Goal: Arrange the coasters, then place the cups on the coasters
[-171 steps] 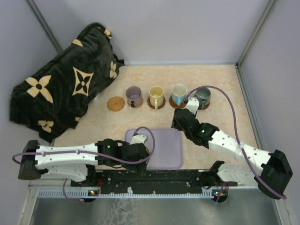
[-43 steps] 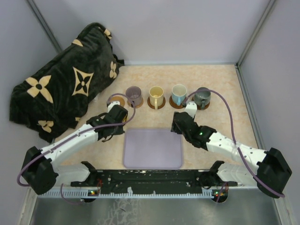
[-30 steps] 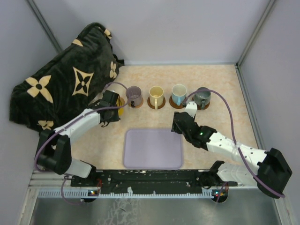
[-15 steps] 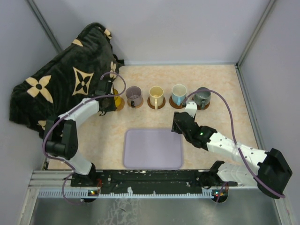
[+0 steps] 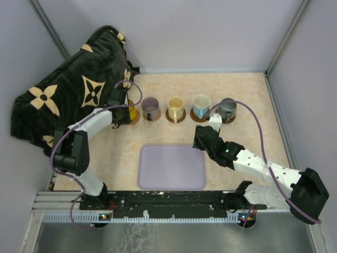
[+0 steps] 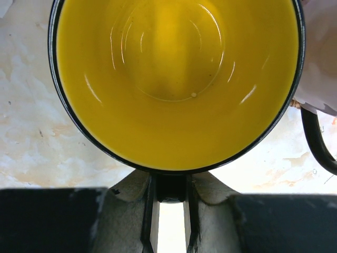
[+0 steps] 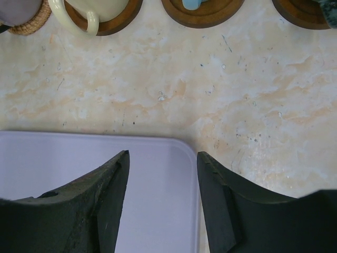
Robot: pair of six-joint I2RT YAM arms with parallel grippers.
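The left arm (image 5: pixel 93 121) and right arm (image 5: pixel 255 164) have white shells with black joints. A purple cable (image 5: pixel 259 124) loops along each. The right gripper (image 7: pixel 162 154) has matte black, tapered fingers (image 7: pixel 100 200).

No readable text, labels or numbers anywhere.

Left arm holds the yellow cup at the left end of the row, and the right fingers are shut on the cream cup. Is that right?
No. The right wrist view shows the right fingers open and empty over the tray; the cream cup stands untouched in the row. The left fingers do hold the yellow cup at the row's left end.
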